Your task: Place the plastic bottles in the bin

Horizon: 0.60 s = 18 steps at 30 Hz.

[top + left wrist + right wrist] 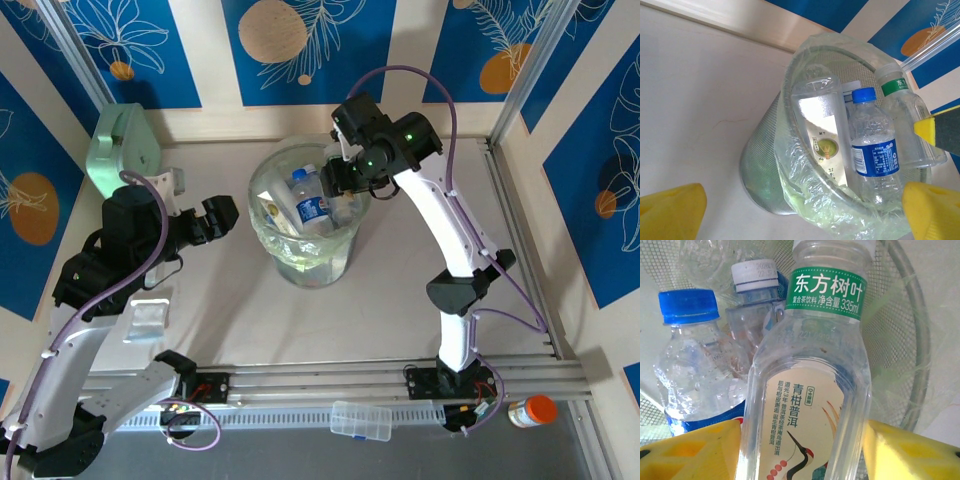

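4 clear plastic bottles inside round bag-lined mesh bin.
Right gripper straddles green-labelled bottle for deposit; clamped or freed, cannot tell. Left gripper spread, empty.

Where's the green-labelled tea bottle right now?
In the right wrist view the green-labelled bottle sits inside the bin, between the yellow fingers of the right gripper, with the blue-capped bottle beside it on that view's left.
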{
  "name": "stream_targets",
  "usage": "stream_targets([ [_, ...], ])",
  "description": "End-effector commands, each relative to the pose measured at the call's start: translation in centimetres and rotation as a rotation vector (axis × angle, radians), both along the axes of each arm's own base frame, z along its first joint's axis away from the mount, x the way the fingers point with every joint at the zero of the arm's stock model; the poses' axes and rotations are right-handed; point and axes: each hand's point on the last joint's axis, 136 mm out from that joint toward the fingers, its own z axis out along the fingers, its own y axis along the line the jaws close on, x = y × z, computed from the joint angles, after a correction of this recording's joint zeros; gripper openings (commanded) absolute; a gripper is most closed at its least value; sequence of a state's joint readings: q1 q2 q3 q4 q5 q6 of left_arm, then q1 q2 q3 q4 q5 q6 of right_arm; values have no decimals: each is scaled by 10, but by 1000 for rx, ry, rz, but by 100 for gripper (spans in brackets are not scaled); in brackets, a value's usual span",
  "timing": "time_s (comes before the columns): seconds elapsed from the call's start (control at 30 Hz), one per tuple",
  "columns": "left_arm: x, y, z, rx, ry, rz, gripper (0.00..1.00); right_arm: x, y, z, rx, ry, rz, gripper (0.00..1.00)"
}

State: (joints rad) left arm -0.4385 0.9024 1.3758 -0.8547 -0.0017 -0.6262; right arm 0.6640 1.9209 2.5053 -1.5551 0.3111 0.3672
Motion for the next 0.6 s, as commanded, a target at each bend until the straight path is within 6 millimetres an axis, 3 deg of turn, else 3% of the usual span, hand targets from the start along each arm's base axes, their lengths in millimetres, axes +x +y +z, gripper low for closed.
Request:
stream_targets([
  [0.0, -2, 6, 2, 13, -6, 14, 99, -7, -5, 5, -1, 5, -3, 65],
  [0.23, -3, 8, 2, 27, -9, 18, 99, -3, -10, 7, -5, -5, -15, 75],
  [0.4, -4, 9, 2, 33, -10, 19, 99, 1, -4, 1, 3, -1, -11, 54],
  [0.57, -1, 10, -1, 42, -7, 28, 99, 6, -1, -26, -35, 57, -11, 40],
])
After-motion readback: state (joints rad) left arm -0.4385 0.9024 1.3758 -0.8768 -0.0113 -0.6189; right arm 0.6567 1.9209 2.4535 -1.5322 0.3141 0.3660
